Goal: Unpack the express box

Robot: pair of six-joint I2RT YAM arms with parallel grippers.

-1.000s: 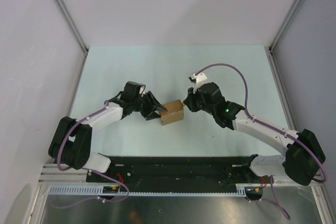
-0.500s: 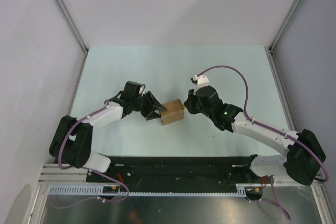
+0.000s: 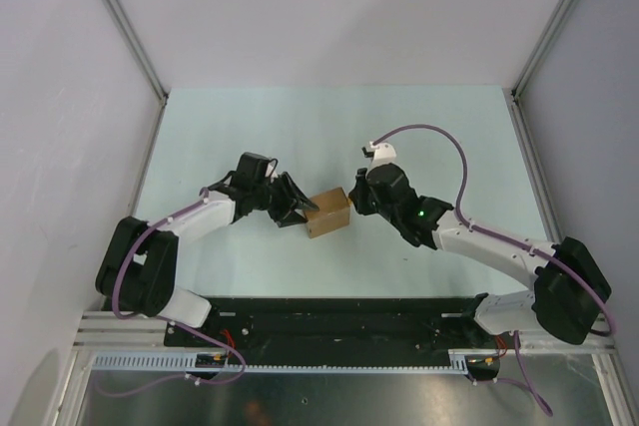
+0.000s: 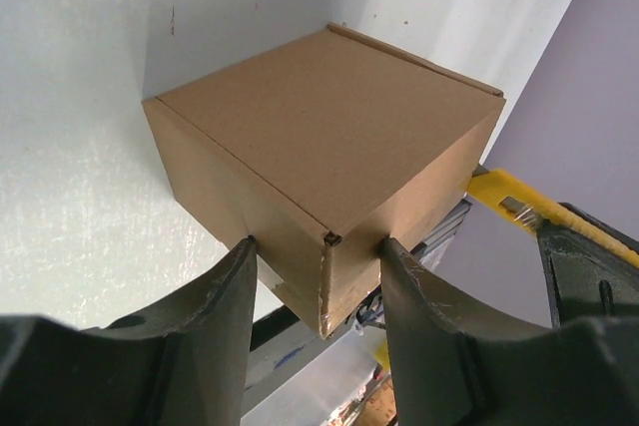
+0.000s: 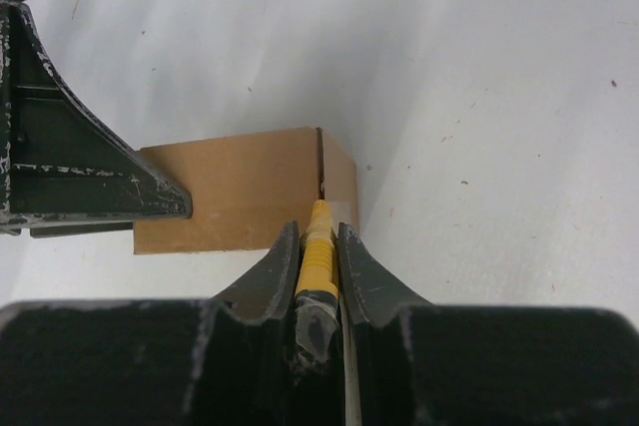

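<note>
While the express box point(image 3: 327, 213) sits flat on the pale green table point(image 3: 300, 127), roughly at its middle, we see an arm reaching it from each side. The left gripper point(image 3: 293, 209) is at the box's left end. Through its wrist camera we find the jaws about half apart, straddling one upright corner of the box. One of its fingers point(image 4: 225, 291) rests against each of the two side faces that meet at that corner, so the box is pinched there. Its top face is plain brown cardboard, and the flaps lie closed.

The right gripper point(image 3: 351, 199) is at the box's right end. Its jaws are drawn almost together and clamp a yellow utility knife point(image 5: 318, 246), which runs lengthwise between them and points away from the wrist. We see the knife's tip touching the box where a seam line ends on the cardboard. We cannot tell whether it has gone in. In the left wrist view, the knife's yellow body shows just past the box's far side.
</note>
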